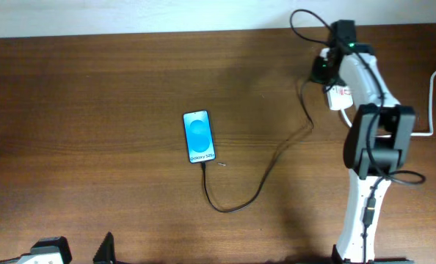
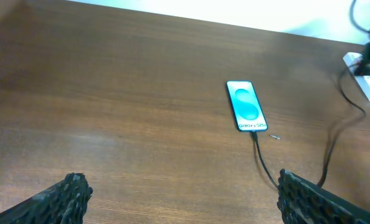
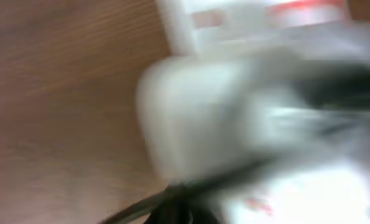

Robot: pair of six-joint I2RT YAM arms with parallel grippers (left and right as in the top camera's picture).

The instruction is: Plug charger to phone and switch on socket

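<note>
Phone [image 1: 198, 136] lies mid-table, screen lit. Charger [image 1: 229, 210] cable meets its bottom edge, then loops over to the socket [image 1: 340, 95] at far right. Right gripper [image 1: 325, 73] is down at the socket; wrist cam's blurred, but its jaws are shut. Left gripper [image 2: 191, 194] sits at the near edge, jaws spread, holding nothing.
</note>
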